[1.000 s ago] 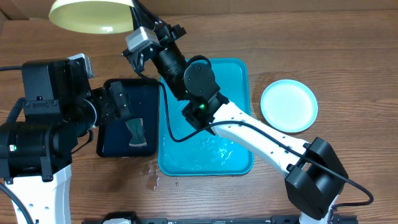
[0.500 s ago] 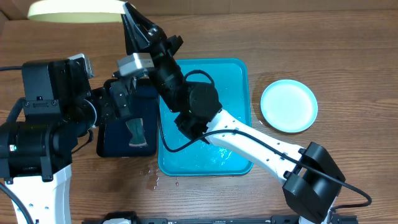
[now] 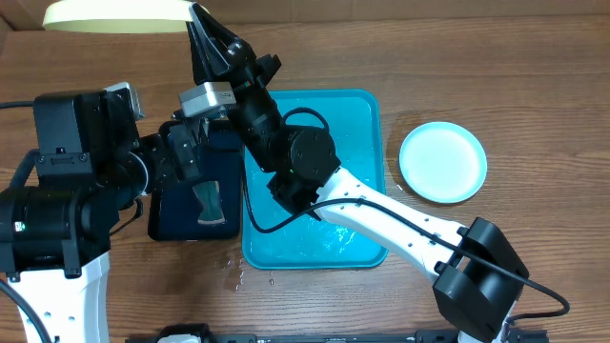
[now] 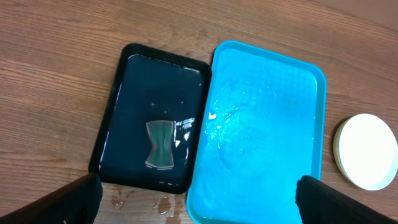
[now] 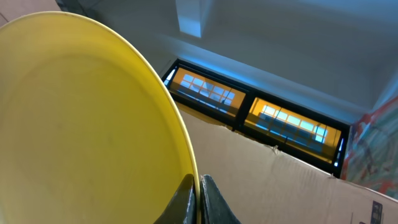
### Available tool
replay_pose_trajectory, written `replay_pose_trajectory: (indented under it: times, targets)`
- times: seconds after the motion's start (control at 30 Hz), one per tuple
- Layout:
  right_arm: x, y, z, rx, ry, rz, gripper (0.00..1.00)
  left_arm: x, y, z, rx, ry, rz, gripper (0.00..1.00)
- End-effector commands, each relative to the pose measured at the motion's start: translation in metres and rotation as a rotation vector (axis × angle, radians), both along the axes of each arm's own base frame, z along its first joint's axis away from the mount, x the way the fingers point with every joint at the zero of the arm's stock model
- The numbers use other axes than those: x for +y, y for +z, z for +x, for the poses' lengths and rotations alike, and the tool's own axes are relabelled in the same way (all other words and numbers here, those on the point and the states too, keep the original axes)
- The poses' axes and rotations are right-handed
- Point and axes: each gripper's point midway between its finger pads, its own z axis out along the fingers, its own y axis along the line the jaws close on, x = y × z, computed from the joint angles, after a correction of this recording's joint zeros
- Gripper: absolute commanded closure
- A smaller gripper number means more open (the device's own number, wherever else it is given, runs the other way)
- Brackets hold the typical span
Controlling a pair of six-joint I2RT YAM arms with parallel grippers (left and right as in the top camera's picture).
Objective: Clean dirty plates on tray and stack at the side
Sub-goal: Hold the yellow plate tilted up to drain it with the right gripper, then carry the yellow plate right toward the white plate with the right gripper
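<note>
A pale yellow-green plate (image 3: pixel 114 13) hangs high over the table's far left, seen almost edge-on from overhead. My right gripper (image 3: pixel 202 27) is shut on its rim; in the right wrist view the two fingertips (image 5: pixel 186 190) pinch the plate (image 5: pixel 81 112) edge. The turquoise tray (image 3: pixel 367 124) lies wet at the centre with no plate on it. A light blue plate (image 3: pixel 443 162) rests on the table to the tray's right, also in the left wrist view (image 4: pixel 367 151). My left gripper (image 4: pixel 202 202) hovers open above the black tray, holding nothing.
A black tray (image 3: pixel 176 214) with water and a grey-green sponge (image 3: pixel 207 202) sits left of the turquoise tray. Water drops (image 3: pixel 233 272) lie on the wood near its front corner. My right arm (image 3: pixel 381 205) stretches diagonally over the turquoise tray. Cardboard walls stand at the back.
My right gripper has carried the yellow-green plate leftward and upward and tipped it nearer edge-on, then held still. The left arm has not moved.
</note>
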Motion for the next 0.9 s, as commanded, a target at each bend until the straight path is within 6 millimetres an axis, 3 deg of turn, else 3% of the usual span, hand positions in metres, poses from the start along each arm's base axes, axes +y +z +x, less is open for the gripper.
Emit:
replay_pose_trajectory:
  times: [0.0,0.2,0.4,0.5,0.73,0.87]
  targets:
    - [-0.003,0.010,-0.005,-0.013,0.000,0.021,0.96,-0.004,-0.002,0.000,0.002,-0.029,0.001,0.00]
    - [0.002,-0.010,0.013,0.089,-0.044,-0.031,0.96,-0.004,-0.002,0.000,0.002,-0.028,0.000,0.00]
    - [0.006,-0.018,0.018,0.116,-0.052,-0.060,0.96,-0.004,-0.002,0.000,0.002,-0.029,0.001,0.00]
    - [0.004,-0.042,0.037,0.260,-0.083,-0.054,0.96,-0.004,-0.002,0.000,0.002,-0.028,0.000,0.00]
    - [-0.023,-0.098,0.079,0.617,-0.109,0.168,0.96,-0.004,-0.002,0.000,0.002,-0.028,0.000,0.00]
    - [-0.037,-0.145,0.104,0.841,-0.087,0.287,0.96,-0.004,-0.002,0.000,0.002,-0.028,0.000,0.00]
